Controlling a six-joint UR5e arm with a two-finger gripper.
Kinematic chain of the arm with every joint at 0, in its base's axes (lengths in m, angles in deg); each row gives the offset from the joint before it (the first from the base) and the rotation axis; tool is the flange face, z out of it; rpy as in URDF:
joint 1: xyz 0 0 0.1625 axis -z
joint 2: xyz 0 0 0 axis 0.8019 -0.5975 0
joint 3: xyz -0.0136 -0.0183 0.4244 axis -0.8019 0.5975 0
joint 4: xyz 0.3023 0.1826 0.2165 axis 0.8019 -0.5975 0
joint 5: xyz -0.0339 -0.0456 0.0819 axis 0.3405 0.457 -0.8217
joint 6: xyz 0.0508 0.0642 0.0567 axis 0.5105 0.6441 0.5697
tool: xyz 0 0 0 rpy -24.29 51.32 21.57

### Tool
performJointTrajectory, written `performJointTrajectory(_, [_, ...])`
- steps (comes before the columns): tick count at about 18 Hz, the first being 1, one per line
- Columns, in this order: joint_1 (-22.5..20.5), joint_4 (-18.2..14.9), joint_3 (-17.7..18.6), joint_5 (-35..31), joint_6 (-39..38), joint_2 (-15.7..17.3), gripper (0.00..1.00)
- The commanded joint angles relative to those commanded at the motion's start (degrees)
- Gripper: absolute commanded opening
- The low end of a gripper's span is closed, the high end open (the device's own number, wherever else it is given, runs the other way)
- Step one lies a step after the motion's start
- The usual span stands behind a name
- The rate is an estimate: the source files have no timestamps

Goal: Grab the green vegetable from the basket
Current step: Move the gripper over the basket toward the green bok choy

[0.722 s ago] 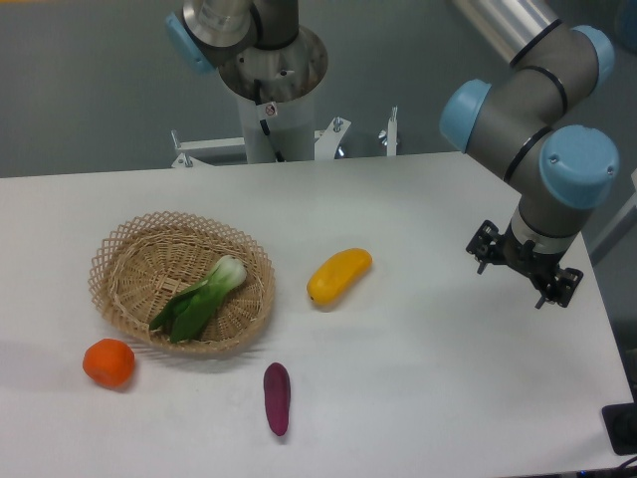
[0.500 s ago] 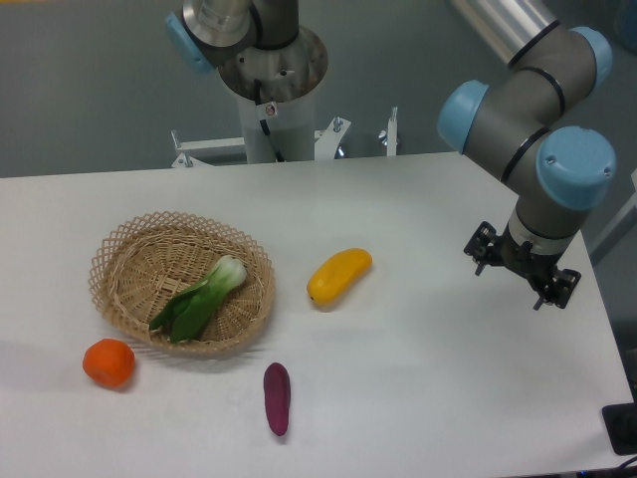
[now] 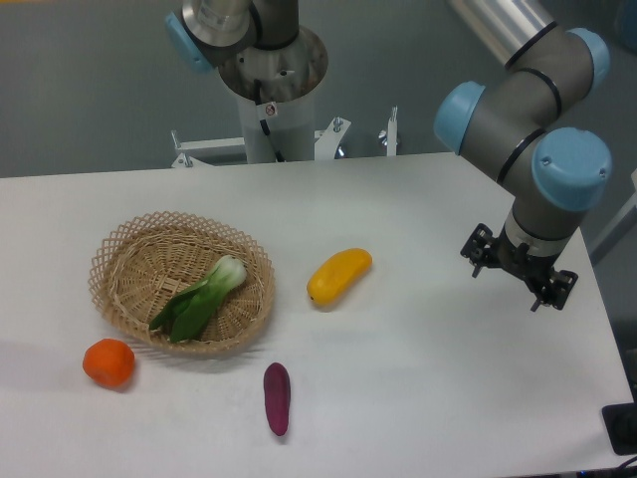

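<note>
The green vegetable (image 3: pixel 200 296), a small bok choy with a pale stem end and dark green leaves, lies inside the tan wicker basket (image 3: pixel 119 257) at the left of the table. My gripper (image 3: pixel 517 273) hangs over the right side of the table, far to the right of the basket. It points downward and holds nothing. Its black fingers are seen nearly end-on, with a wide gap between them.
A yellow oblong fruit (image 3: pixel 338 275) lies right of the basket. A dark purple vegetable (image 3: pixel 277 397) lies near the front edge. An orange fruit (image 3: pixel 108 362) sits front-left of the basket. The arm's base column (image 3: pixel 270 95) stands behind the table.
The gripper and wrist have shifted slightly to the left. The objects on the table have not moved.
</note>
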Motion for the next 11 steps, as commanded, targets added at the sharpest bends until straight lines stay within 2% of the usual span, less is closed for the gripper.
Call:
performJointTrajectory(4, [3.16,0.0,1.05,0.44,-3.08,1.14,1.0])
performJointTrajectory(11, [7.91,0.09,8.52,7.9,-6.07,6.94,1.0])
